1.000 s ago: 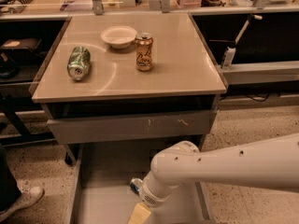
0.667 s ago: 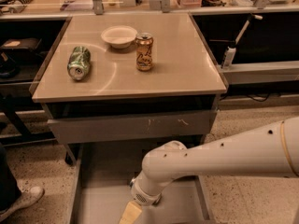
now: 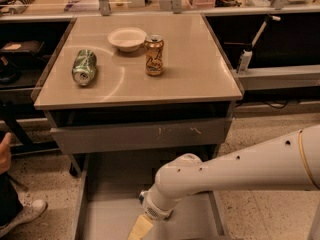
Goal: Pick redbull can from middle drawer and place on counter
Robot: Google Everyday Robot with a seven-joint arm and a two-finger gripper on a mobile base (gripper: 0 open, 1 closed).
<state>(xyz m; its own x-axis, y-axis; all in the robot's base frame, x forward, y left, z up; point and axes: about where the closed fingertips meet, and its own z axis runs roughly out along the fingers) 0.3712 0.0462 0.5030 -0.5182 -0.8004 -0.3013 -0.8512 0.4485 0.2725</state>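
Note:
The redbull can is mostly hidden behind my gripper. The middle drawer is pulled open below the counter, and the redbull can is on its grey floor. My white arm reaches in from the right, over the drawer. My gripper hangs low inside the drawer at the bottom edge of the view, partly cut off by the frame.
A dented green can lies on its side at the counter's left. A white bowl and an upright orange-gold can stand near the back middle. A scratched grey drawer front is shut above the open drawer. A person's shoe is at the left.
My arm has barely moved, and the gripper is still low in the drawer. The things on the counter have not moved.

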